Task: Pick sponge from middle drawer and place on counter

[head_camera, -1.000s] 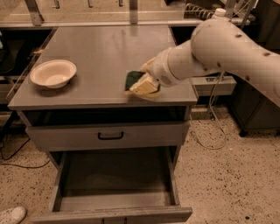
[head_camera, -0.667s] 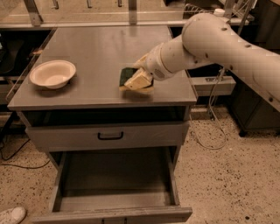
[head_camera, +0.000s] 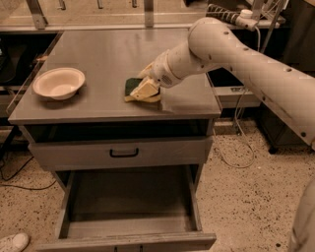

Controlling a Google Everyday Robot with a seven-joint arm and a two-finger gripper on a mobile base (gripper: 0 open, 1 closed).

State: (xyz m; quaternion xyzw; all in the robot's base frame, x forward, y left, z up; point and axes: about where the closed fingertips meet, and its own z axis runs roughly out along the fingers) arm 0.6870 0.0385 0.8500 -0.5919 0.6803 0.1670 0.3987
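A shallow round cream-white bowl stood upright at the left of the counter, and the gripper sat low over that top, well to the bowl's right. Below the top, a shallow closed grey drawer front carried a black curved handle at its middle. A speckled beige terrazzo floor spread around the cabinet. On it, at the near left corner, lay the toe of a white shoe, with a thin black cable trailing farther back. At the right, a pale cable looped down to the floor. At the far edge rose grey metal frame posts.
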